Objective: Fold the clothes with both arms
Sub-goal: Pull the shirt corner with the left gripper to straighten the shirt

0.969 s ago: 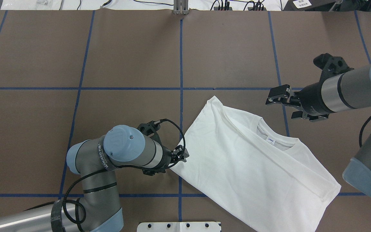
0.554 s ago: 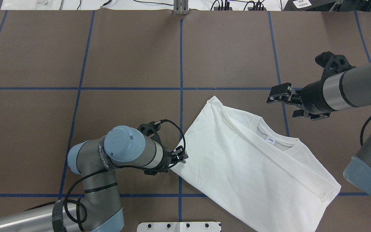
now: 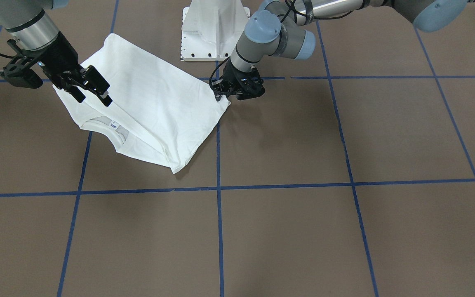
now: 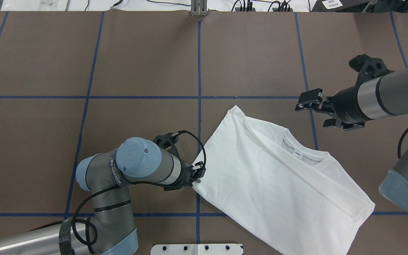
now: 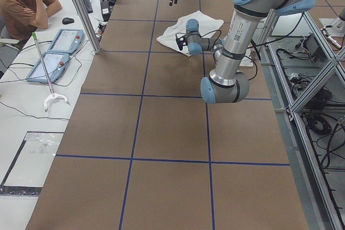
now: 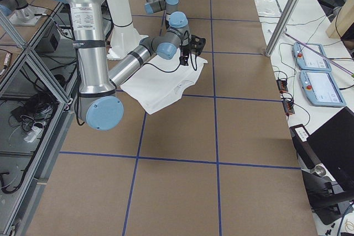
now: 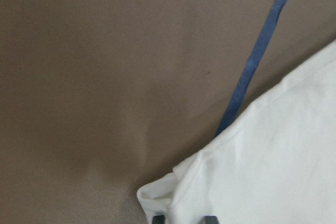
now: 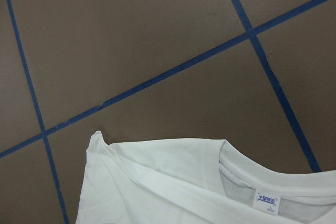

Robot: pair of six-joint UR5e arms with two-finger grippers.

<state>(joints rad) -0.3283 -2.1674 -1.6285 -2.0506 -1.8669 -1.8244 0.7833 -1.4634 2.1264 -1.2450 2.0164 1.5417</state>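
The white shirt [image 4: 267,184] lies folded on the brown table, collar and small blue-white tag [image 4: 298,154] up; no black text shows. It also shows in the front view [image 3: 151,103] and the right wrist view [image 8: 173,182]. My left gripper [image 4: 197,176] is low at the shirt's left corner; in the left wrist view the fingertips [image 7: 210,217] are closing on the curled shirt edge [image 7: 157,198]. My right gripper [image 4: 312,113] is open and empty, held above the table just beyond the collar; in the front view [image 3: 91,90] it hangs over the shirt's edge.
The white pedestal base [image 3: 215,29] stands at the near table edge behind the shirt. Blue tape lines [image 4: 199,71] grid the brown table. An operator [image 5: 24,4] sits at a side desk with tablets [image 5: 59,41]. Cables lie along the far edge [image 4: 260,5].
The right gripper has barely moved, staying open. The left gripper has shifted slightly down onto the shirt's corner. The shirt has hardly moved.
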